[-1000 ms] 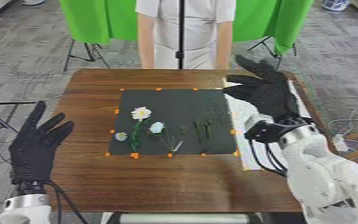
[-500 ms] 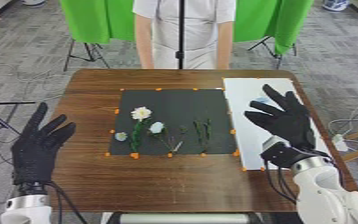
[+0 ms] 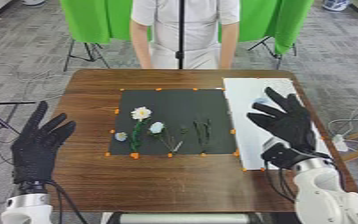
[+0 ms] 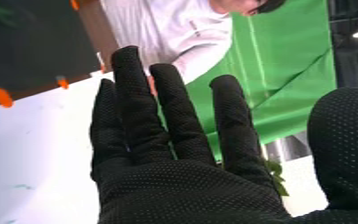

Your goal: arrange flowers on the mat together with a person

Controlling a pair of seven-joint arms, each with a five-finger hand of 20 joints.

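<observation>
Black-gloved right hand (image 3: 287,123), fingers apart, empty; pale-blue flower (image 3: 262,101) on the white sheet (image 3: 252,146), just beside the fingers, liable to crushing should they descend too low.

head: high, forward-down | right wrist: close, facing across | shared: black mat (image 3: 186,103)

A robotics lab, judging by white robot arms (image 3: 325,187), green backdrop (image 3: 88,20) and black stand (image 3: 181,32).

White flowers (image 3: 141,113) and green stems (image 3: 207,131) upon the dark mat (image 3: 180,102)
</observation>
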